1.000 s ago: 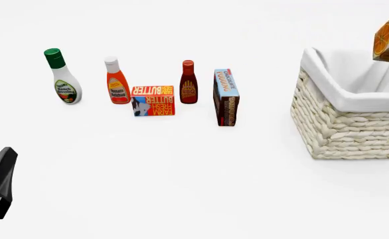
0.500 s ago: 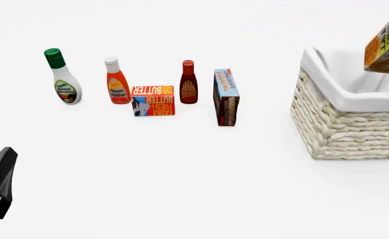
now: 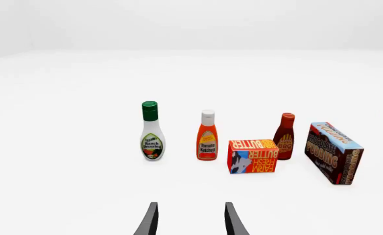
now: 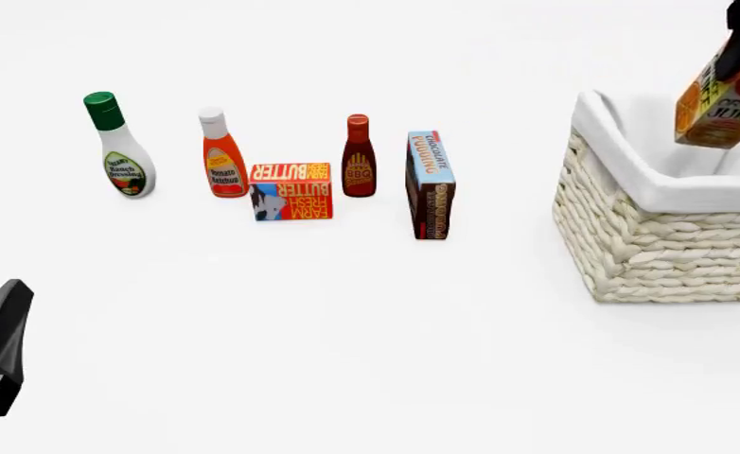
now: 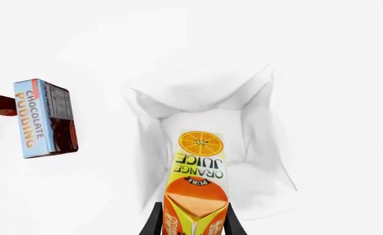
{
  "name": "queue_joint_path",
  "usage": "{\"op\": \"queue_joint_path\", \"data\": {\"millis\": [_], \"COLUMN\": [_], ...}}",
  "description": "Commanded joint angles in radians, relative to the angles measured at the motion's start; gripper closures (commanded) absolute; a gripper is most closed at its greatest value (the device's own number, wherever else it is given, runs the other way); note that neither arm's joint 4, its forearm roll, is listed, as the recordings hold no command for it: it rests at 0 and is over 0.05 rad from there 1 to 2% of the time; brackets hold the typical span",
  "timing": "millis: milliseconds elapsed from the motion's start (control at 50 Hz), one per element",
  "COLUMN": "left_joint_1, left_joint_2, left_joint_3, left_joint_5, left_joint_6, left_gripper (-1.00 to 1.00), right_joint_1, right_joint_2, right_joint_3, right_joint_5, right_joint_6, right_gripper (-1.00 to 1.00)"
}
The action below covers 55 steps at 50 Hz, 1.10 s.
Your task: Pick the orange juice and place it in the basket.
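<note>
Orange juice (image 5: 197, 186), orange-yellow gable-top carton, clamped in right gripper (image 5: 193, 223) above basket (image 4: 648, 236); left gripper (image 3: 190, 220) apart.

Three bottles (image 4: 223, 153), two boxes (image 4: 430, 184), one juice carton (image 4: 724, 95), one basket (image 4: 660, 246), two tools (image 3: 188, 220)

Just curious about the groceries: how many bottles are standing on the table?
3, in a row at far left: ranch dressing leftmost, tomato ketchup next, BBQ sauce beyond the butter box. None seems hidden.
</note>
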Motion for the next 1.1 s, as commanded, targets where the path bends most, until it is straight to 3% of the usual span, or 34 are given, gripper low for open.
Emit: {"op": "queue_joint_path", "data": {"millis": [20, 320, 1100], "left_joint_1": [0.000, 0.000, 0.000], "left_joint_2": [0.000, 0.000, 0.000], "left_joint_3": [0.000, 0.000, 0.000], "left_joint_5": [0.000, 0.000, 0.000], "left_joint_6": [0.000, 0.000, 0.000], "left_gripper": [-1.00, -1.00, -1.00], "right_joint_1": [-0.006, -0.034, -0.040], "right_joint_2": [0.036, 0.074, 0.157], "right_joint_3": [-0.022, -0.032, -0.047], "right_joint_5": [0.000, 0.000, 0.000], "right_joint_6": [0.023, 0.004, 0.016], "right_gripper": [1.00, 1.00, 1.00]}}
